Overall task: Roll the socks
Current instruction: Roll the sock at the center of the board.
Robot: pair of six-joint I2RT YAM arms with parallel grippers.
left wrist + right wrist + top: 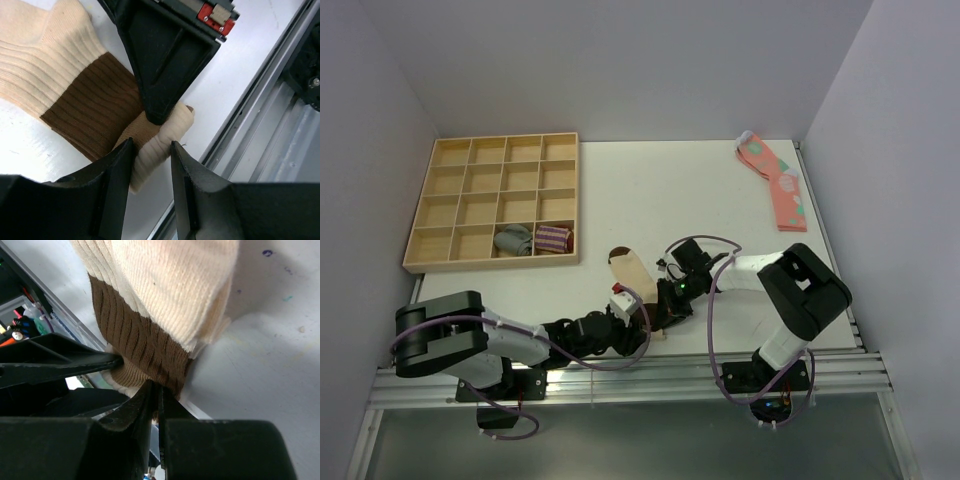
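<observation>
The left pincer (151, 150) has its two black fingers (115, 185) closing on either side of a rolled cream end of the socks (85, 95), whose ribbed brown band lies flat on the white desk (240, 75). The right pincer (156, 112) reaches in from above, its tip touching the same fold. A metal rail (270, 150) runs along the desk edge

On the worktop (650, 190) the socks (633, 272) lie near-centre, near end between left tool (152, 149) and right tool (156, 391), tray (470, 264) far left with rolled socks (515, 240) in its near row, spare pair (775, 180) far right.
</observation>
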